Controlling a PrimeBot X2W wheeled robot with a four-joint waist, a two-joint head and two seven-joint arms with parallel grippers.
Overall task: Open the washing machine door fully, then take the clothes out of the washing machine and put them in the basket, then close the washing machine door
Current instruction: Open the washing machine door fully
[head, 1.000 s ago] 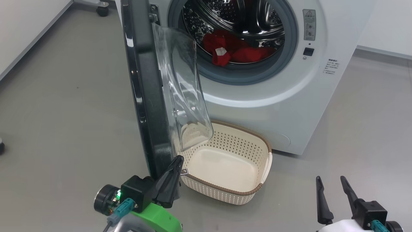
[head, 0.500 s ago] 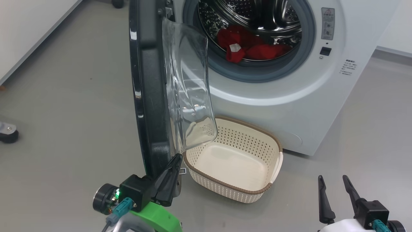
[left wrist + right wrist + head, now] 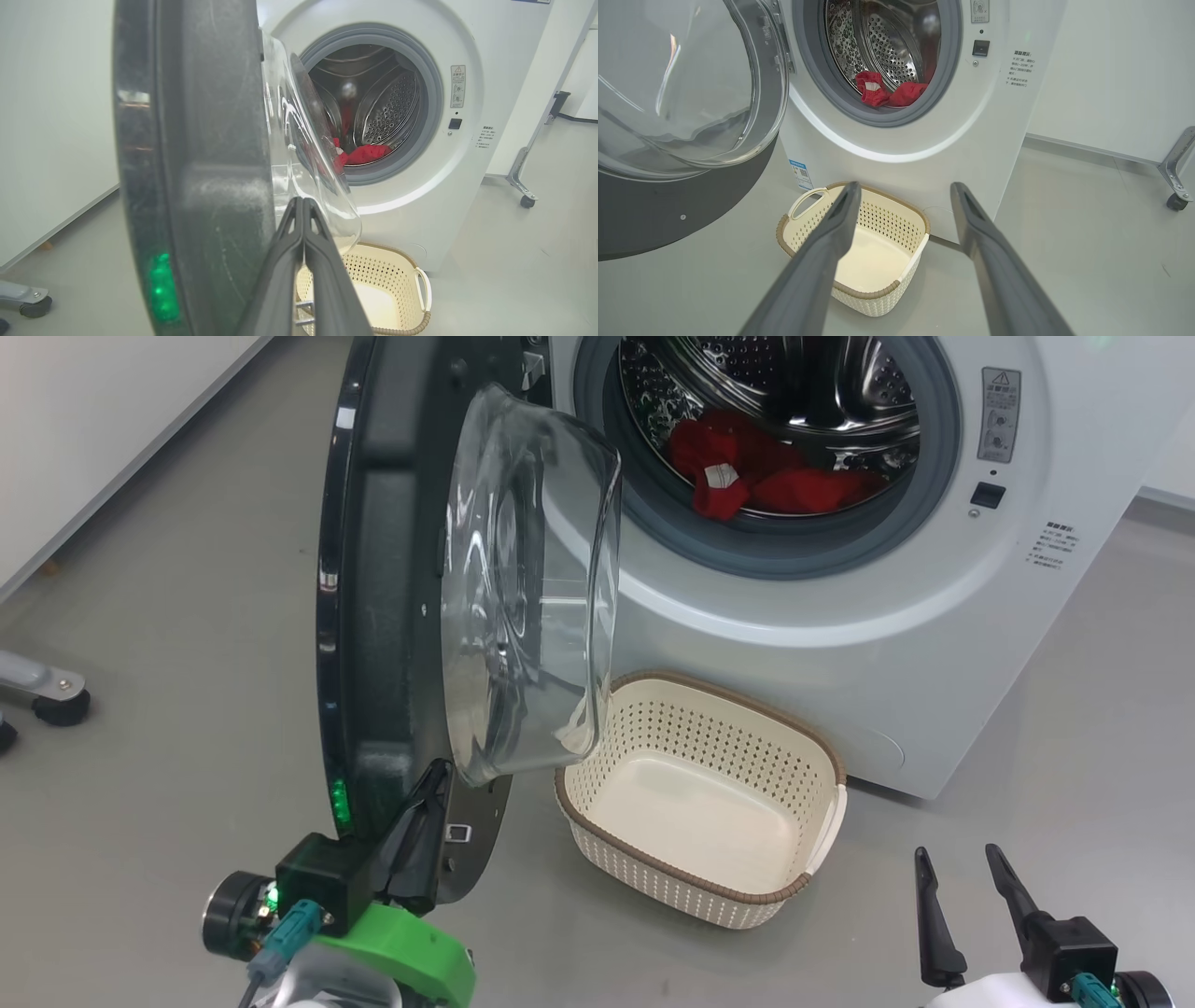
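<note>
The washing machine door (image 3: 392,616) stands wider open than a second ago, showing more of its inner face. The left gripper (image 3: 431,789), fingers pressed together on nothing, touches the door's lower rim. The right gripper (image 3: 956,851) hangs spread apart. The clothes (image 3: 756,481) lie in the washing machine (image 3: 840,653), with the basket (image 3: 681,887) in front. The right wrist view adds a blue sticker (image 3: 799,170).

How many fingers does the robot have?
4: two shut together on the left gripper, beside the door's lower edge; two spread apart on the right gripper, right of the basket.
</note>
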